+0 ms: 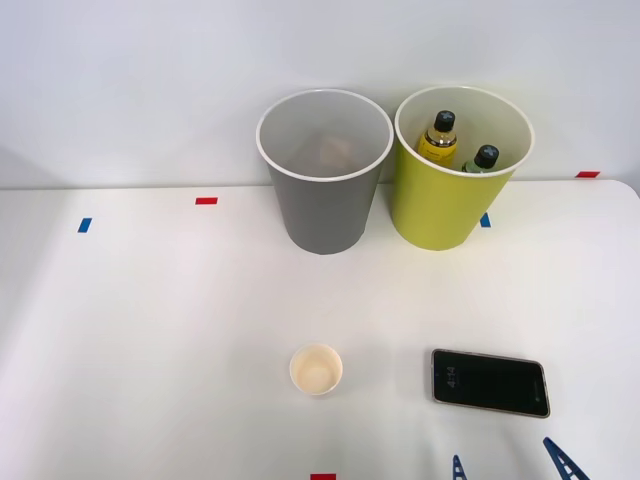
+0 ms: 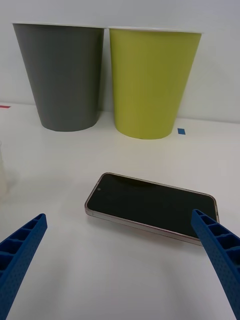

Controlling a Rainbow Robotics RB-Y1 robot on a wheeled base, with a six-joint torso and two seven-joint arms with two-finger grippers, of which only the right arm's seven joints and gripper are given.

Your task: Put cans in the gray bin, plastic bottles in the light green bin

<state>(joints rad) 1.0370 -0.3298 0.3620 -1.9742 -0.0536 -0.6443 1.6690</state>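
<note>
The gray bin point(image 1: 322, 210) point(image 2: 62, 80) and the light green bin point(image 1: 450, 205) point(image 2: 150, 85) stand side by side at the back of the table. Two plastic bottles with black caps stand inside the light green bin, one yellow point(image 1: 440, 140) and one green point(image 1: 484, 160). A dim pinkish shape point(image 1: 335, 150) lies deep in the gray bin; I cannot tell whether it is a can. My right gripper point(image 1: 510, 466) point(image 2: 120, 265) hangs low at the table's front right, open and holding nothing, its blue fingers point(image 2: 220, 250) on either side of the near edge of a phone.
A black phone point(image 1: 490, 382) point(image 2: 150, 202) lies flat just ahead of the gripper. A small cream paper cup point(image 1: 316, 369) stands upright to the phone's left. Red and blue tape marks point(image 1: 206, 200) dot the white table.
</note>
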